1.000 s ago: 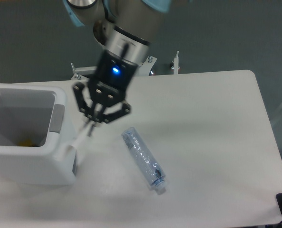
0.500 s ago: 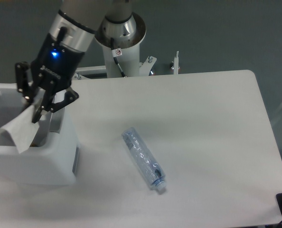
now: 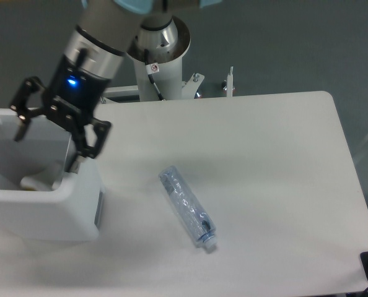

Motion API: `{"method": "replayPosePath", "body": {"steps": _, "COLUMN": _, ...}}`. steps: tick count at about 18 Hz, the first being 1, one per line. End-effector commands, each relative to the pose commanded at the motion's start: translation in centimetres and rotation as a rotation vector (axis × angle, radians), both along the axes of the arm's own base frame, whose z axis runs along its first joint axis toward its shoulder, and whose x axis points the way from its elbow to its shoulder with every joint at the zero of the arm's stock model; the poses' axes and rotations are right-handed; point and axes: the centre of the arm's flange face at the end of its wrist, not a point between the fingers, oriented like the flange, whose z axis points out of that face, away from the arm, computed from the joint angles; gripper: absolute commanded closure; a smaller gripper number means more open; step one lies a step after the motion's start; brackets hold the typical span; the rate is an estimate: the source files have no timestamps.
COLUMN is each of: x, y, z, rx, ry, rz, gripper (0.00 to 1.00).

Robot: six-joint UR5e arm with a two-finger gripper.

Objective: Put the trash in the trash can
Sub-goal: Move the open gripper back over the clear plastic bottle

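A white table (image 3: pixel 264 185) with rounded corners fills most of the view, set against a dark grey floor. At its left edge stands the trash can (image 3: pixel 41 213), a large white bin with a grey panel on the side facing the table's middle. The gripper (image 3: pixel 51 139) hangs over the bin's open top, its black fingers (image 3: pixel 91 141) spread wide apart with nothing between them; a blue light glows on the wrist above. Inside the bin, a pale crumpled wrapper (image 3: pixel 38 181) lies on the bottom near the front wall, partly hidden by the rim. The crushed bottle (image 3: pixel 187 207) lies on its side on the table, well apart from the bin, pointing diagonally with its white cap toward the near edge. The arm's base post (image 3: pixel 162 55) rises behind the far edge of the table.
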Motion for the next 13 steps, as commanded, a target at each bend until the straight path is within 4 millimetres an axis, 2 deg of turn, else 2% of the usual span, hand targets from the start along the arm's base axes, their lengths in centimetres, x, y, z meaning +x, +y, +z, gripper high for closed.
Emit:
{"method": "replayPosePath", "body": {"steps": 3, "x": -5.3, "y": -1.5, "z": -2.1, "rx": -0.024, "ry": -0.026, "rz": 0.081, "gripper": 0.00}}
{"method": "replayPosePath", "body": {"steps": 6, "x": -10.3, "y": -2.3, "z": -5.4, "rx": -0.061, "ry": -0.072, "rz": 0.148, "gripper": 0.00}}
{"method": "replayPosePath", "body": {"steps": 9, "x": -13.1, "y": -1.4, "z": -9.1, "rx": -0.113, "ry": -0.109, "rz": 0.174, "gripper": 0.00}}
{"method": "replayPosePath", "body": {"steps": 11, "x": -15.0, "y": -1.1, "z": -10.6, "rx": -0.151, "ry": -0.106, "rz": 0.198, "gripper": 0.00}}
{"method": "replayPosePath", "body": {"steps": 13, "x": -17.1, "y": -0.3, "z": -13.7, "rx": -0.277, "ry": -0.137, "rz": 0.227, "gripper": 0.00}}
